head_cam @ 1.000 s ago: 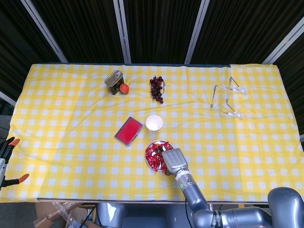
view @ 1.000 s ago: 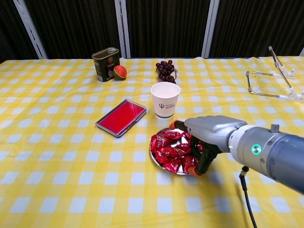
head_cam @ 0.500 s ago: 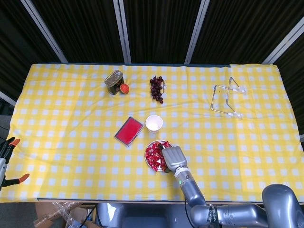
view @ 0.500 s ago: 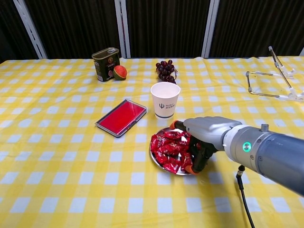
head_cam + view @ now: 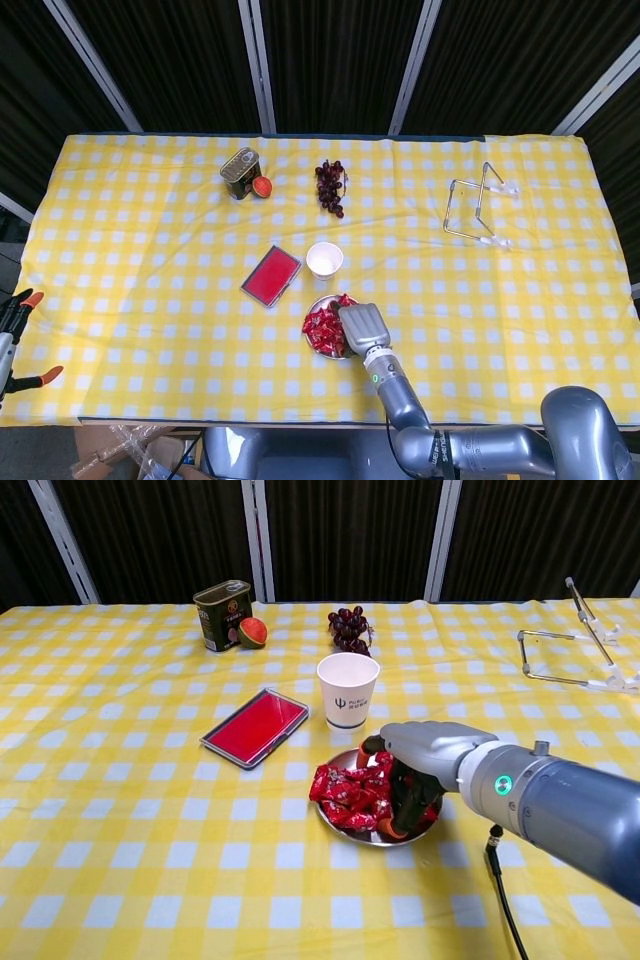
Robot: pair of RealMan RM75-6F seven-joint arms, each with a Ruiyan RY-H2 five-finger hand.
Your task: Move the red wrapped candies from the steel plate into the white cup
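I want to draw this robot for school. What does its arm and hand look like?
Only the right arm shows. The right hand is smooth grey on the back, with dark fingers ending in orange tips. The forearm is a round, shiny grey tube. Near the wrist there is a small glowing green light, and a thin black cable hangs below it.

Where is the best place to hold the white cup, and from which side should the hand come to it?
Grip the white cup around its side wall, about mid-height, coming from its right, where the cloth lies bare. It stands upright with its mouth open, so a grasp from above would probably block the opening for the candies.
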